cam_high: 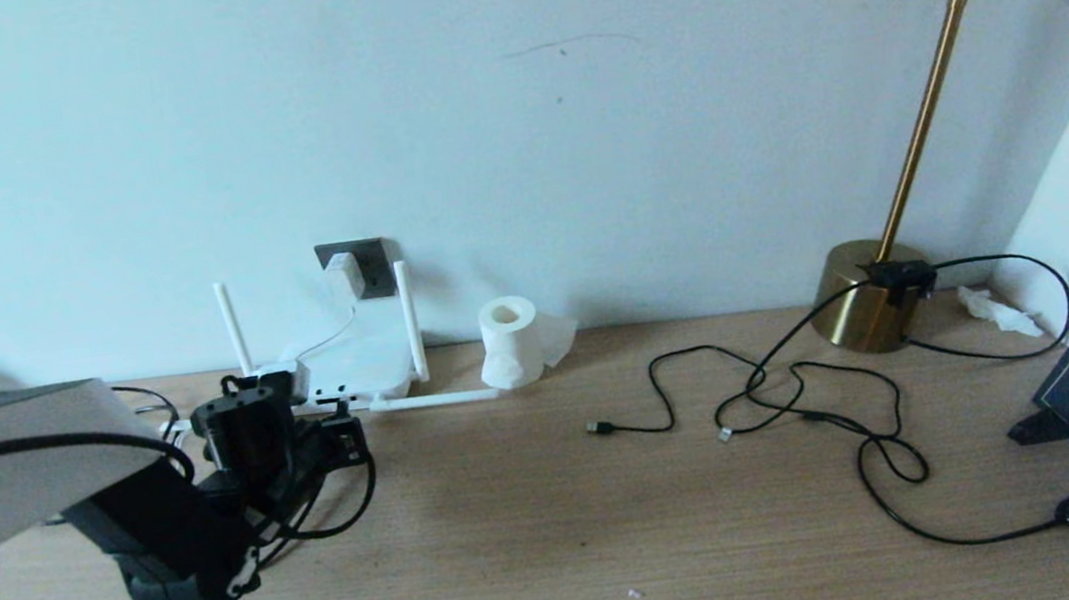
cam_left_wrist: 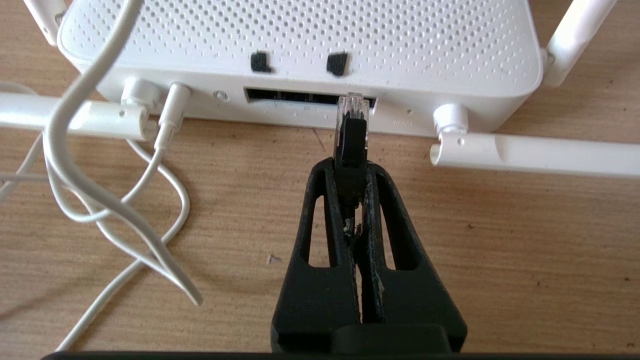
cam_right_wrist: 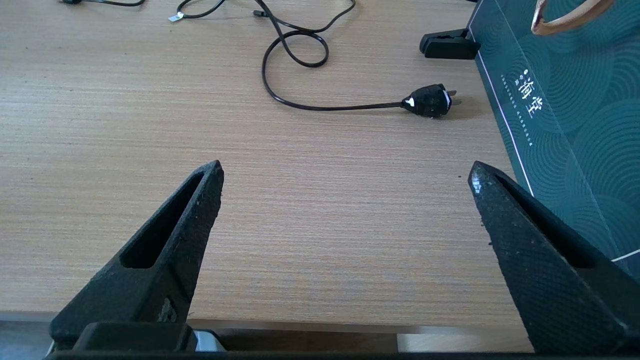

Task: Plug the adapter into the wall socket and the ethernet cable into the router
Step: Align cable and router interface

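The white adapter (cam_high: 343,273) sits in the dark grey wall socket (cam_high: 374,266), and its thin white cord (cam_left_wrist: 100,200) runs down to the router (cam_high: 363,368). At the router's port edge, my left gripper (cam_left_wrist: 350,167) is shut on the ethernet cable's black plug (cam_left_wrist: 351,131). The plug's clear tip reaches the right end of the dark port row (cam_left_wrist: 295,96). How far in it sits is unclear. The black ethernet cable (cam_high: 366,485) loops back under my left gripper (cam_high: 345,434). My right gripper (cam_right_wrist: 345,170) hangs open over bare table near the front edge.
Two router antennas (cam_left_wrist: 540,155) lie flat on the table beside the ports. A toilet-paper roll (cam_high: 511,341) stands right of the router. Thin black cables (cam_high: 807,395), a black mains plug (cam_right_wrist: 430,100), a brass lamp base (cam_high: 868,294) and a dark teal box (cam_right_wrist: 575,110) occupy the right side.
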Controlling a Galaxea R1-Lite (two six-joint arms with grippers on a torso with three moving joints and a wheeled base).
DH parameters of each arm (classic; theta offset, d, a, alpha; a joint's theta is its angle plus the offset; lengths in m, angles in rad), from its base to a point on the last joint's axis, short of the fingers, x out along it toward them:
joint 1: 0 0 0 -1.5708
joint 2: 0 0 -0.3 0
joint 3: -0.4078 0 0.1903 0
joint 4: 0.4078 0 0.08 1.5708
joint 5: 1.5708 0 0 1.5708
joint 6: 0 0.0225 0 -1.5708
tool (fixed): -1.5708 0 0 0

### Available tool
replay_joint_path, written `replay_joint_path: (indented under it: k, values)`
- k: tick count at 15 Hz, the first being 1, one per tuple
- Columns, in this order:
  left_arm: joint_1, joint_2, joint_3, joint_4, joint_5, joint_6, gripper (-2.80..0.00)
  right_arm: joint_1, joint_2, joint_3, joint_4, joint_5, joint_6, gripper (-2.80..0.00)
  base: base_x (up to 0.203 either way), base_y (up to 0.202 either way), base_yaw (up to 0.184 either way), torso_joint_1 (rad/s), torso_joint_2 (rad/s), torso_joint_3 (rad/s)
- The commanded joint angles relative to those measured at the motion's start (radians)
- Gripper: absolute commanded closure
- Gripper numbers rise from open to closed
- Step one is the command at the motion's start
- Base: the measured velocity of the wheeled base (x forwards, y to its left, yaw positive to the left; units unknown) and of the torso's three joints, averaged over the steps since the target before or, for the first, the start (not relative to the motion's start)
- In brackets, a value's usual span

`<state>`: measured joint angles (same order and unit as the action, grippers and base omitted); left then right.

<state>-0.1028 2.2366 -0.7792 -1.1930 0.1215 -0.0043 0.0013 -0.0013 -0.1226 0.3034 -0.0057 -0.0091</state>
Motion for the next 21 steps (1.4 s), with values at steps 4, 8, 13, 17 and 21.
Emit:
replay_joint_path:
  k: [4,8,13,17,21]
  values:
    - [0.002,-0.006,0.006,-0.008,0.001,-0.002,0.0,0.0,0.001,0.0,0.002,0.0,-0.001,-2.8,0.0,0.0,0.0,0.0,0.0,0.0]
    - [0.006,-0.006,0.003,-0.008,0.001,-0.002,0.0,0.0,0.001,0.0,0.002,0.0,-0.002,-2.8,0.0,0.0,0.0,0.0,0.0,0.0]
    - [0.007,0.001,-0.002,-0.008,0.0,-0.002,0.0,0.0,0.001,0.0,0.002,0.0,-0.002,-2.8,0.0,0.0,0.0,0.0,0.0,0.0]
    - [0.008,0.001,-0.002,-0.008,0.0,-0.002,0.0,0.0,0.001,0.0,0.002,0.0,-0.001,-2.8,0.0,0.0,0.0,0.0,0.0,0.0]
    - [0.008,0.003,-0.003,-0.008,0.0,-0.002,0.0,0.0,0.001,0.0,0.002,0.0,-0.001,-2.8,0.0,0.0,0.0,0.0,0.0,0.0]
